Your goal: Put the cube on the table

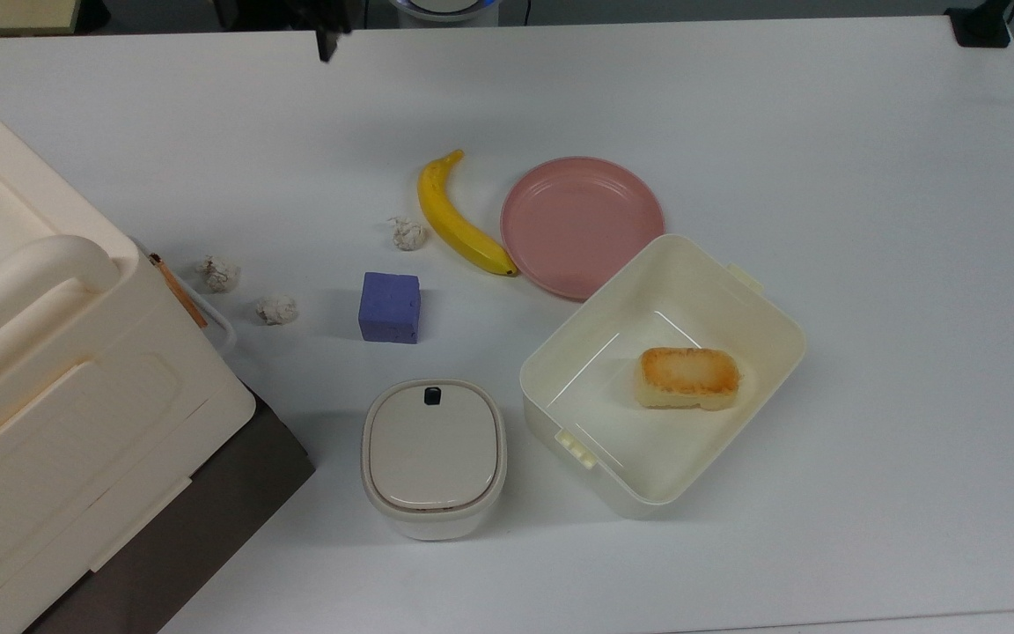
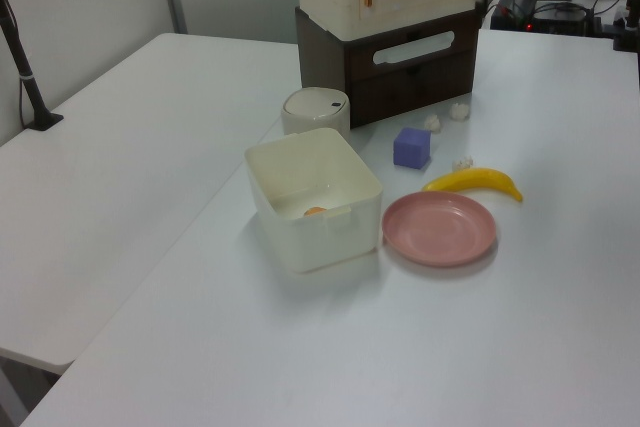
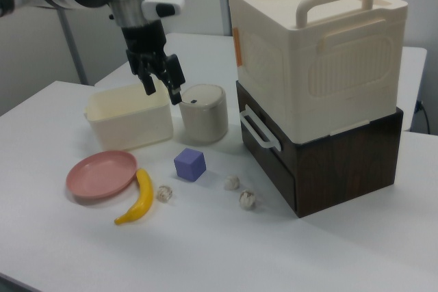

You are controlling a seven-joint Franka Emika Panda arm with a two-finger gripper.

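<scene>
Cube (image 1: 389, 306) sat flat on the white table (image 1: 868, 220), all by itself; nothing touched it; in the top view it lay between a crumpled paper ball (image 1: 276, 309) on the top view's left and a banana (image 1: 458, 217) up to the right; a pink plate (image 1: 582, 223) lay just past the banana; a small pot with a lid (image 1: 433, 458) stood below the cube; in the right view the gripper (image 3: 163, 85) hung high in the air, well above the table, with its jaws apart and nothing between them.
</scene>
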